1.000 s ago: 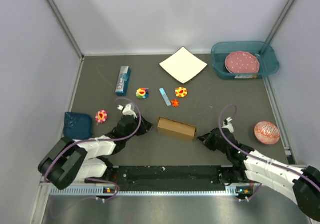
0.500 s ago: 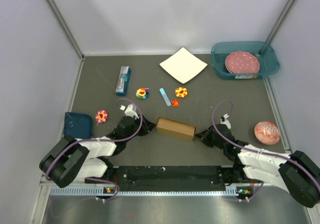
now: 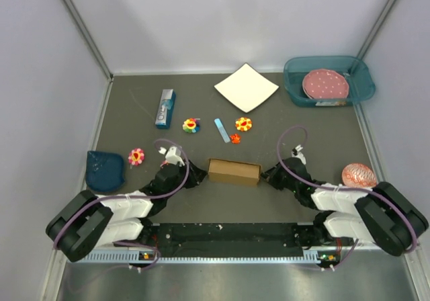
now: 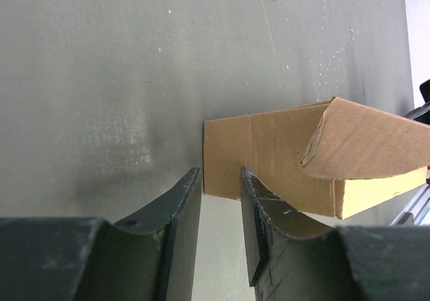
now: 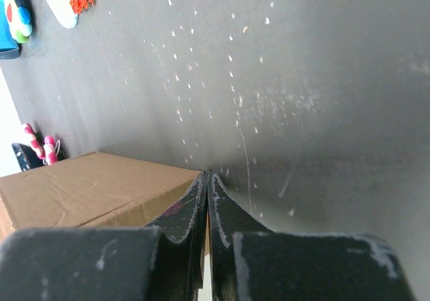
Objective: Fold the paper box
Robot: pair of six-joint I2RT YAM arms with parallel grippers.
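The paper box (image 3: pixel 234 171) lies on the desk (image 3: pixel 302 133), one flap (image 4: pixel 363 140) bowed up. The left end effector (image 4: pixel 220 180) straddles its corner, half spread; I cannot tell whether it pinches. The right end effector (image 5: pixel 208 175), pressed together, meets the opposite end. Squeezing endwise could buckle the cardboard or spring the flap.

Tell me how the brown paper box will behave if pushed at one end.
The paper box looks like thin, hollow cardboard, so it is probably light and slides easily. Its top flap gapes, so it may buckle under pressure.
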